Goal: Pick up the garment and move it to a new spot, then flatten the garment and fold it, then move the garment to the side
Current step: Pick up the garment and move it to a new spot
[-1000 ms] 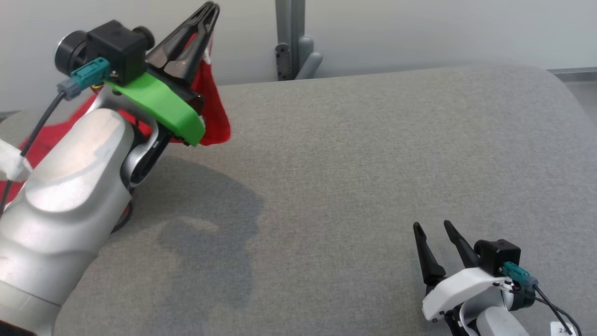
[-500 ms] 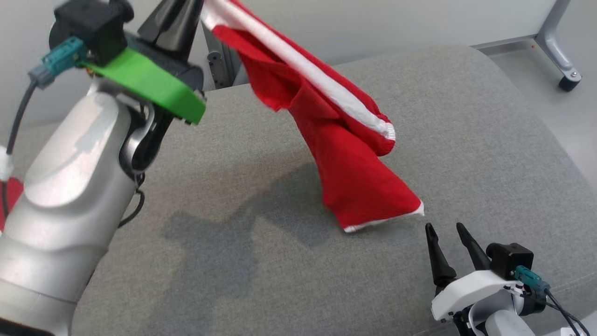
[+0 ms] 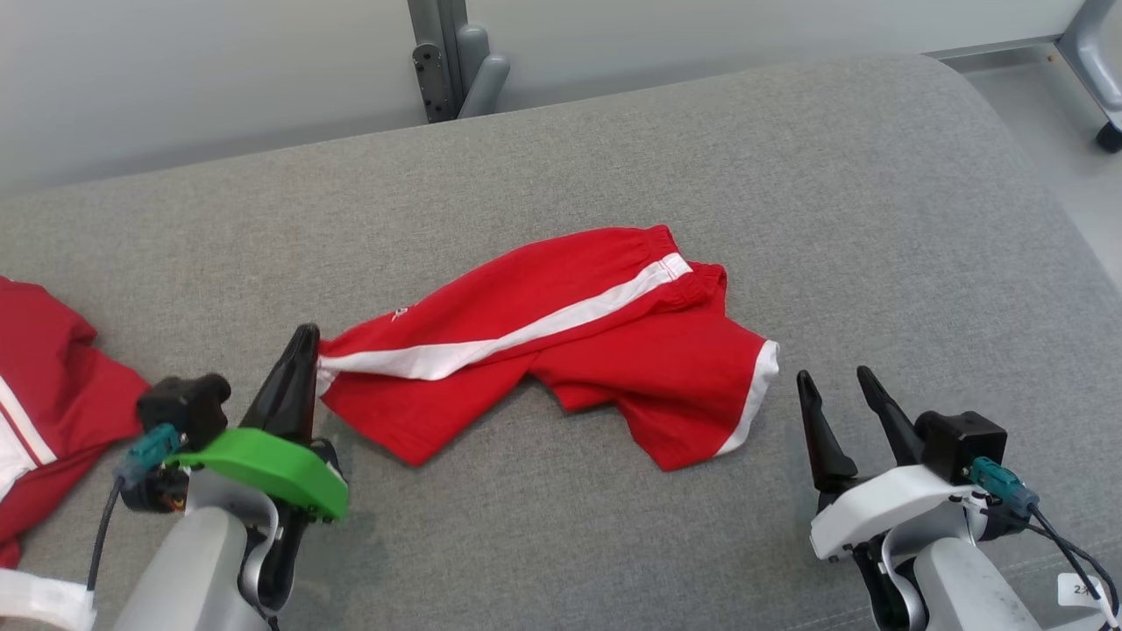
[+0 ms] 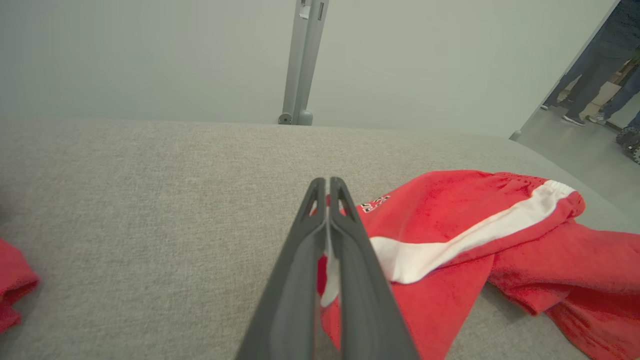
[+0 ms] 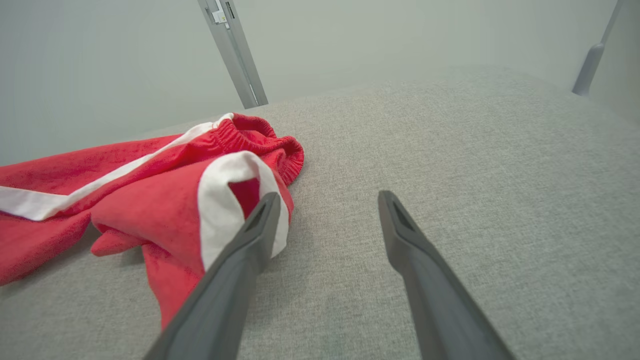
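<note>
Red shorts (image 3: 561, 342) lie between the left claw (image 3: 304, 335), clamped on their hem, and the spread-apart right claw (image 3: 833, 379).

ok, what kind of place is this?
Probably a robotics lab or test bay, not a home: grey fabric-covered bench, bare partition wall with a metal post, a castered stand leg on smooth floor, people standing beyond.

White tag (image 3: 1063, 592) perhaps reads "2"; logo (image 4: 375, 204) on shorts (image 4: 450, 225) illegible.
</note>
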Tool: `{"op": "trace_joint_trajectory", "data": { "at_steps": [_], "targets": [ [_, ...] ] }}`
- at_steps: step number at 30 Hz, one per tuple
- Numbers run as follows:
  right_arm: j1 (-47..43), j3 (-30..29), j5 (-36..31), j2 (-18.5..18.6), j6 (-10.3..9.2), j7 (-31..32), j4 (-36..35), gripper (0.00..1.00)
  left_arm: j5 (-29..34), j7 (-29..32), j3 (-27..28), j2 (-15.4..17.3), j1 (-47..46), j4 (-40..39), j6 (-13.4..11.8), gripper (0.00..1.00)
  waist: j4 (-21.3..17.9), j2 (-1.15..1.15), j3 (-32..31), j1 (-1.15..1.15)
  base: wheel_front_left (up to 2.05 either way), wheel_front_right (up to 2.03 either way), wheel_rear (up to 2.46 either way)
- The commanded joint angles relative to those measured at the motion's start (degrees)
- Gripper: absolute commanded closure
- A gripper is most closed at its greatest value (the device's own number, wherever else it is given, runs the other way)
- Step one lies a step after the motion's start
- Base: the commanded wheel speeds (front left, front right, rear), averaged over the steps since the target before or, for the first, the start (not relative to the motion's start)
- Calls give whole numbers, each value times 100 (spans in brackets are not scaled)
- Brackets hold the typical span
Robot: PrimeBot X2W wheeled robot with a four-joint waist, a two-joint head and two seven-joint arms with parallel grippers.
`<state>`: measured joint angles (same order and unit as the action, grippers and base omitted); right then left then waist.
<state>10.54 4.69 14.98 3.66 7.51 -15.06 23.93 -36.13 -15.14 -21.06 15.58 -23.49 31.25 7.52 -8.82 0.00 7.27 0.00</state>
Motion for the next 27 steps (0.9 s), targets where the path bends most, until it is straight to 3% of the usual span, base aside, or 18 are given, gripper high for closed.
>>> {"op": "trace_joint_trajectory", "data": {
  "at_steps": [1, 2, 3, 4, 14, 21, 27],
  "targets": [
    [52, 17, -27, 37, -4, -17, -38, 0, 57, -1, 119, -45, 194, 37, -11, 99, -5, 0, -40, 0, 0, 0, 0],
    [42, 30, -48, 26, -4, -17, -62, 0, 132, -1, 237, -74, 323, 111, -11, 65, -14, 0, -68, 0, 0, 0, 0],
    [35, 39, -68, 23, -3, -17, -95, 0, 217, -1, 360, -103, 445, 207, -11, 9, -27, 0, -103, 0, 0, 0, 0],
    [23, 48, -54, 24, -3, -17, -106, 0, 321, -2, 495, -136, 532, 253, -11, 0, -43, 0, -142, 0, 0, 0, 0],
    [-206, 62, -49, -15, -3, -17, -296, 0, 1714, 1, 2023, -716, 1537, -218, -275, 0, -124, 0, -574, 0, 0, 0, 0],
    [-359, -27, -83, -40, -3, -17, -408, 0, 2417, 2, 2556, -1087, 2228, -948, -317, 0, -19, 0, -859, 0, 0, 0, 0],
    [-509, -114, -106, -59, -3, -17, -460, 0, 2679, 1, 2605, -1216, 2680, -1230, -237, 0, 95, 0, -1016, 0, 0, 0, 0]
  ]
}}
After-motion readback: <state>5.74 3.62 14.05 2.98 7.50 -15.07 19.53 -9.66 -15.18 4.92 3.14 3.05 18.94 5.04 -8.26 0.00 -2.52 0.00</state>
